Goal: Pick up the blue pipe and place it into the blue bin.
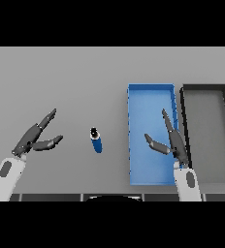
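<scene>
Starting left: left hand (34, 137) spread wide, holding nothing. Blue pipe (97, 141) on the table (75, 77) just left of the blue bin (151, 92), long axis near-far, dark end far. Right hand (170, 143) spread over the bin, black bin (206, 89) beside it.

- Looks like a bare sorting bench or test station rather than a home or kitchen.
- Plain grey table (66, 77) filling the whole view, with no cloth, dishes, tools or decoration.
- Two shallow rectangular bins side by side at about 3 o'clock: a blue bin (151, 88) and, just beside it farther out, a black bin (205, 87) with a grey floor.
- One small blue pipe (97, 142) with a dark end, lying near the table's centre toward 6 o'clock.
- Colour-matched bin and part suggest a sorting setup.
- No walls, shelves or windows in view to tell more.
</scene>
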`<control>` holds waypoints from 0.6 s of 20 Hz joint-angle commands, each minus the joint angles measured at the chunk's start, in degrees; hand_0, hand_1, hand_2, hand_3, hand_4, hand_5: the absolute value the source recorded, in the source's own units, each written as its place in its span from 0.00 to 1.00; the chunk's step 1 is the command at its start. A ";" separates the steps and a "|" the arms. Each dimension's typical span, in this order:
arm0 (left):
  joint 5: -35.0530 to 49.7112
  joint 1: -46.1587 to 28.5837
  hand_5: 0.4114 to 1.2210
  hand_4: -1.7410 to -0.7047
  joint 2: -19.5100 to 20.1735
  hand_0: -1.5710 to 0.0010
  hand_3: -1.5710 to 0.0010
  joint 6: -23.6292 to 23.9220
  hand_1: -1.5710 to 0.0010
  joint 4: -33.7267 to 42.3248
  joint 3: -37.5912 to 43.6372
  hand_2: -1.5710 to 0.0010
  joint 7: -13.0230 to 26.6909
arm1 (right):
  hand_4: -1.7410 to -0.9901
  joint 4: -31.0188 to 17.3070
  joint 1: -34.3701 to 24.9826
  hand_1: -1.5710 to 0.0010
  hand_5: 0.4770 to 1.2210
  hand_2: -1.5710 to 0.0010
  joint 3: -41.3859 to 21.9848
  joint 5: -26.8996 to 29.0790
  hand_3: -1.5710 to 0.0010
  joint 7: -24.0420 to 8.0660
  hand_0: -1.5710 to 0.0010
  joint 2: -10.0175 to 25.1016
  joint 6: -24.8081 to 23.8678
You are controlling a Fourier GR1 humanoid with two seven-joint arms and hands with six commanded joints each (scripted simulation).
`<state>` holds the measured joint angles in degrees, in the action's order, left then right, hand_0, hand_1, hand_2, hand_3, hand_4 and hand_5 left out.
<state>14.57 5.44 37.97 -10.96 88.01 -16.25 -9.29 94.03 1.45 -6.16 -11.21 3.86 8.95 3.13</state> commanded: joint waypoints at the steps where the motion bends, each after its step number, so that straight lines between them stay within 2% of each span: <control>1: -0.23 -0.82 0.19 0.73 0.63 1.00 1.00 -0.65 1.00 1.69 -0.90 1.00 0.76 | 0.72 0.09 -0.55 1.00 0.14 1.00 0.00 0.30 1.00 -0.77 1.00 -0.04 0.23; 4: -1.49 -2.45 0.12 0.70 1.21 1.00 1.00 -1.68 1.00 7.04 -4.99 1.00 7.14 | 0.69 -0.06 -0.61 1.00 0.14 1.00 -0.28 0.58 1.00 -0.88 1.00 -0.99 0.09; 6: -2.54 -2.05 0.09 0.67 0.53 1.00 1.00 -2.49 1.00 8.17 -7.44 1.00 10.01 | 0.68 0.23 -0.65 1.00 0.13 1.00 0.10 0.55 1.00 -0.94 1.00 -0.82 -0.32; 9: -5.70 -2.05 0.07 0.63 -1.26 1.00 1.00 -3.18 1.00 8.59 -10.81 1.00 9.26 | 0.70 0.79 -0.97 1.00 0.13 1.00 0.50 0.73 1.00 -1.35 1.00 0.33 0.24; 12: -7.44 -0.60 0.07 0.60 -4.10 1.00 1.00 -2.80 1.00 7.25 -12.62 1.00 9.45 | 0.71 0.78 -0.73 1.00 0.13 1.00 0.11 0.57 1.00 -1.97 1.00 -0.20 0.20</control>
<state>7.13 4.85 33.85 -13.73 95.27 -28.87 0.22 94.81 0.73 -6.06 -10.64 1.87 8.74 3.34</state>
